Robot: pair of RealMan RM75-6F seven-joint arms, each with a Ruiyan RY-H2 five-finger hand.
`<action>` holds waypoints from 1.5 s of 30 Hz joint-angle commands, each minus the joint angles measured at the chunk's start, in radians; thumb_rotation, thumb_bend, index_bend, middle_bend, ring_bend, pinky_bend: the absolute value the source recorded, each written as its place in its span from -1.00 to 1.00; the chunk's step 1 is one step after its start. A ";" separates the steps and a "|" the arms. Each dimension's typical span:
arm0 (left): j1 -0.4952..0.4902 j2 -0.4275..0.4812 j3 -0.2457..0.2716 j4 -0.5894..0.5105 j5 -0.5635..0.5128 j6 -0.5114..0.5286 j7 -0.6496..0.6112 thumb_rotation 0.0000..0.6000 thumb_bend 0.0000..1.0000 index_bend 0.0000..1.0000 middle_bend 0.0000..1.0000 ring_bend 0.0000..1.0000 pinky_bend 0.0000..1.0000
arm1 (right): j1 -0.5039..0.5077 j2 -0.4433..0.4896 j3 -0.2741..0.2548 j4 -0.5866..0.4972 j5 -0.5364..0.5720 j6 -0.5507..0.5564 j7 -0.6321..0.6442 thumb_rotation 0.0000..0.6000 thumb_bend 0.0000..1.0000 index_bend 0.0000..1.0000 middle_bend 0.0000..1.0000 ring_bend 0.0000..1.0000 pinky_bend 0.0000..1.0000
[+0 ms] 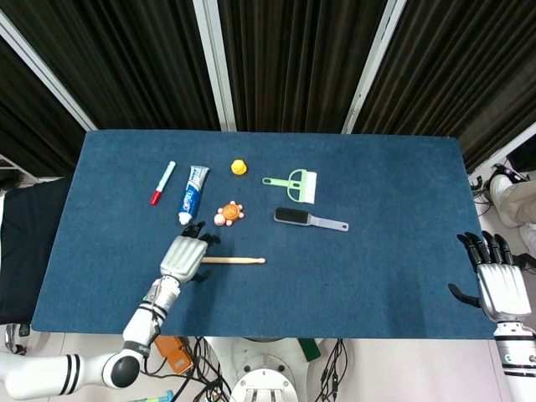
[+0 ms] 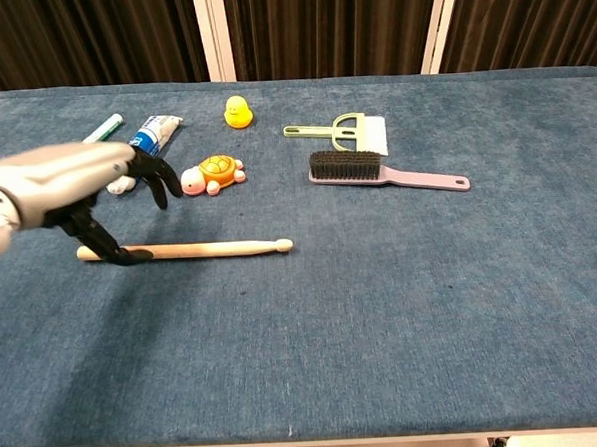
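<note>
A deep blue cloth is spread over the table. The drumstick is coloured pale wood. The toothpaste tube is printed white and blue, and the marker is white with a red cap. The toy turtle is orange, the duck yellow. The small brush is light green with white bristles; the larger brush is lilac with black bristles. Silver backs and black fingers are shown on the left hand and right hand. The curtains are black.

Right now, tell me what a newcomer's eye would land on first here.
The left hand, fingers spread, hovers over the butt end of the wooden drumstick near the front of the blue table. Just behind sit an orange turtle toy and a toothpaste tube.
</note>
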 commanded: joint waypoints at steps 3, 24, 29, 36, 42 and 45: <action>-0.024 -0.048 0.010 0.067 -0.015 0.001 -0.005 1.00 -0.57 -0.31 -0.21 -0.81 -0.78 | 0.001 0.000 0.000 0.000 0.000 -0.001 0.001 1.00 -0.42 -0.64 -0.65 -0.86 -1.00; -0.057 -0.132 0.024 0.170 -0.003 0.012 -0.056 1.00 -0.47 -0.08 0.01 -0.69 -0.78 | 0.001 0.001 0.004 -0.001 0.007 -0.001 0.005 1.00 -0.42 -0.63 -0.65 -0.86 -1.00; -0.067 -0.146 0.027 0.187 -0.011 0.004 -0.052 1.00 -0.46 -0.05 0.04 -0.67 -0.78 | 0.001 0.001 0.004 -0.001 0.008 -0.001 0.005 1.00 -0.42 -0.63 -0.65 -0.86 -1.00; -0.076 -0.157 0.031 0.203 -0.020 -0.005 -0.054 1.00 -0.44 0.01 0.09 -0.64 -0.78 | 0.002 0.002 0.004 0.000 0.009 -0.002 0.007 1.00 -0.42 -0.63 -0.65 -0.86 -1.00; -0.077 -0.157 0.037 0.206 -0.009 -0.010 -0.073 1.00 -0.35 0.12 0.19 -0.56 -0.76 | 0.002 0.002 0.004 -0.001 0.011 -0.005 0.008 1.00 -0.42 -0.63 -0.65 -0.86 -1.00; -0.077 -0.156 0.039 0.208 -0.012 -0.018 -0.086 1.00 -0.31 0.15 0.22 -0.54 -0.75 | 0.003 0.002 0.004 -0.001 0.011 -0.005 0.008 1.00 -0.42 -0.63 -0.65 -0.86 -1.00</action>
